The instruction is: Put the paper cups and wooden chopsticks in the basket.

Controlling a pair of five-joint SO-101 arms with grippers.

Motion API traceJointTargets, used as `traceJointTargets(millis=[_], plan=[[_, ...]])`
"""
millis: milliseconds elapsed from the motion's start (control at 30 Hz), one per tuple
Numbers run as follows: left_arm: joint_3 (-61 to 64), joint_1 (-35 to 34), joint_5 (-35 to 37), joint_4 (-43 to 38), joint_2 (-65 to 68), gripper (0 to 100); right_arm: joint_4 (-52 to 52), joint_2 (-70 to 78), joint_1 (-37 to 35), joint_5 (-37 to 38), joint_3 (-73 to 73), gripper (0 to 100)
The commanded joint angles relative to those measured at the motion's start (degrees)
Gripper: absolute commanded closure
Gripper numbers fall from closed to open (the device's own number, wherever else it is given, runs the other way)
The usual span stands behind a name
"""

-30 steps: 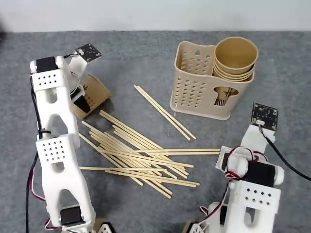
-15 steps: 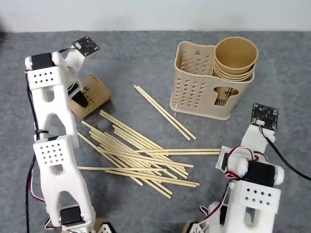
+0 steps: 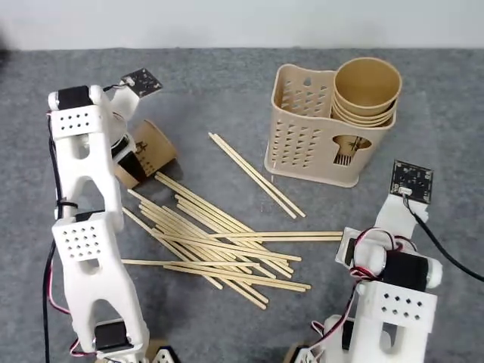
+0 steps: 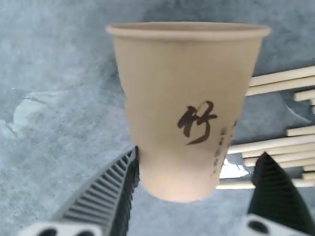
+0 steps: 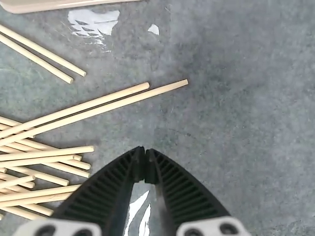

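High, cup (image 3: 155,147): lies on its side on the mat (image 3: 227,83), at the far left, just beside the far end of the chopsticks.
High, left claw (image 3: 136,160): low over the mat, at the cup.
High, basket (image 3: 302,144): stands at the far right, well apart from the cup.
High, stack (image 3: 368,87): cups nested upright in the right compartment of the basket.
High, chopsticks (image 3: 212,242): a loose pile in the middle, and one pair (image 3: 255,174) between the pile and the basket.
High, right arm (image 3: 393,291): at the near right.
Left wrist, left claw (image 4: 199,155): my fingers are spread around the base of the cup (image 4: 182,98). One finger (image 4: 120,187) touches it, the other stands a little apart.
Left wrist, chopsticks (image 4: 275,81): they lie behind the cup.
Right wrist, right claw (image 5: 145,150): my fingers are pressed together with nothing between them, above bare mat (image 5: 246,98).
Right wrist, chopsticks (image 5: 98,105): they lie near the tips, apart from them.
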Motion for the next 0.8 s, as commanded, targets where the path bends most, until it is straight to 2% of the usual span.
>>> traceJointTargets(millis=[0,433,567,767], plan=[[1.54,0.44,-0.18,-3.34,-4.22,64,-0.57,-0.57,0.92,-0.35,-0.44,99.0],[11.82,0.44,3.34,-14.68,-4.31,65,-0.57,-0.4,0.92,-0.35,-0.35,99.0],[10.59,0.44,3.34,-12.48,-5.01,66,-0.57,-0.31,0.92,-0.35,-0.35,99.0],[-3.12,1.23,3.16,-0.26,-4.92,72,-0.66,-0.48,0.92,-0.35,-0.35,99.0]])
